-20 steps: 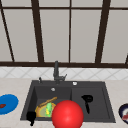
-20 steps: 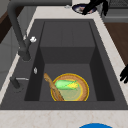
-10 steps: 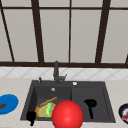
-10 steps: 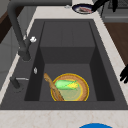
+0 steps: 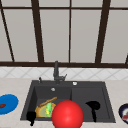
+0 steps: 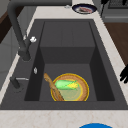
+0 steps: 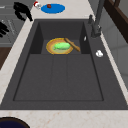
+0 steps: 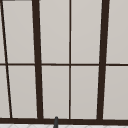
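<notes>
1. Only the right robot hand has shifted since the earlier frames — the left one hangs where it was at the sink's [image 5: 110,105] front edge.
2. Left robot hand [image 5: 31,117] hovers at the front left corner, fingers pointing down and relaxed, holding nothing.
3. Just to its right, down in the basin, lies a yellow plate [image 6: 83,87] with a green corn cob [image 6: 65,84] on it — a wooden spoon [image 6: 52,86] leans across the rim.
4. Right robot hand [image 5: 93,106] hovers over the right half, fingers loose and empty; a red ball [image 5: 67,114] shows between the two.
</notes>
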Controlling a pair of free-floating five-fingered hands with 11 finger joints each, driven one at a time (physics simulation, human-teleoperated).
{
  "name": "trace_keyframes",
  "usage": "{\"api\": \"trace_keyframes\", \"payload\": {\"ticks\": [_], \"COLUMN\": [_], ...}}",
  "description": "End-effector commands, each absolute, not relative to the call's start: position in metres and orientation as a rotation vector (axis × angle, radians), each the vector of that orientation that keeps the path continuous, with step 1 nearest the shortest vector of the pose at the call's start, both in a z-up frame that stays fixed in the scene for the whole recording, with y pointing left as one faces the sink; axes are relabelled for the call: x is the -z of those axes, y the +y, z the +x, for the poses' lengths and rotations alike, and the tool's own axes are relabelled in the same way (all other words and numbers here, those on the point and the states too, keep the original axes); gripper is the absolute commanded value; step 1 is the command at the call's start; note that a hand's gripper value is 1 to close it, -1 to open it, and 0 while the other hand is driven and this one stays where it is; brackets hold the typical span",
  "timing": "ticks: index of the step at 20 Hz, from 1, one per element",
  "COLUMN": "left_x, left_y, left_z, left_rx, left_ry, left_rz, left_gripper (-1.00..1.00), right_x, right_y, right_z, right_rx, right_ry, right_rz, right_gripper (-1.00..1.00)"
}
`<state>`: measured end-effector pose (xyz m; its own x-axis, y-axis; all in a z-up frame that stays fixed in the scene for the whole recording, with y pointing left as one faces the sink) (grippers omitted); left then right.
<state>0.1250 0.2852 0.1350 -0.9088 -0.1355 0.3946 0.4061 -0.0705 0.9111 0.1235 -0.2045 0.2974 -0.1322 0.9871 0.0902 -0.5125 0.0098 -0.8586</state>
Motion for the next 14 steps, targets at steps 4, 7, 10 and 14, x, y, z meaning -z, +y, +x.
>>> {"api": "trace_keyframes", "payload": {"ticks": [4, 7, 10, 14], "left_x": [-0.135, -0.135, -0.135, -0.135], "left_y": [0.285, 0.285, 0.285, 0.285], "left_z": [0.125, 0.125, 0.125, 0.125], "left_rx": [2.039, 2.039, 2.039, 2.039], "left_ry": [-1.846, -1.846, -1.846, -1.846], "left_rz": [-0.291, -0.291, -0.291, -0.291], "left_gripper": [0.00, 0.00, 0.00, 0.00], "right_x": [-0.318, -0.324, -0.323, -0.322], "right_y": [-0.215, -0.219, -0.221, -0.220], "right_z": [0.079, 0.055, 0.031, 0.014], "right_rx": [-1.508, -1.502, -1.489, -1.484], "right_ry": [-0.983, -0.991, -0.981, -0.982], "right_rz": [-0.645, -0.640, -0.654, -0.663], "right_gripper": [-1.00, -1.00, -1.00, -1.00]}}
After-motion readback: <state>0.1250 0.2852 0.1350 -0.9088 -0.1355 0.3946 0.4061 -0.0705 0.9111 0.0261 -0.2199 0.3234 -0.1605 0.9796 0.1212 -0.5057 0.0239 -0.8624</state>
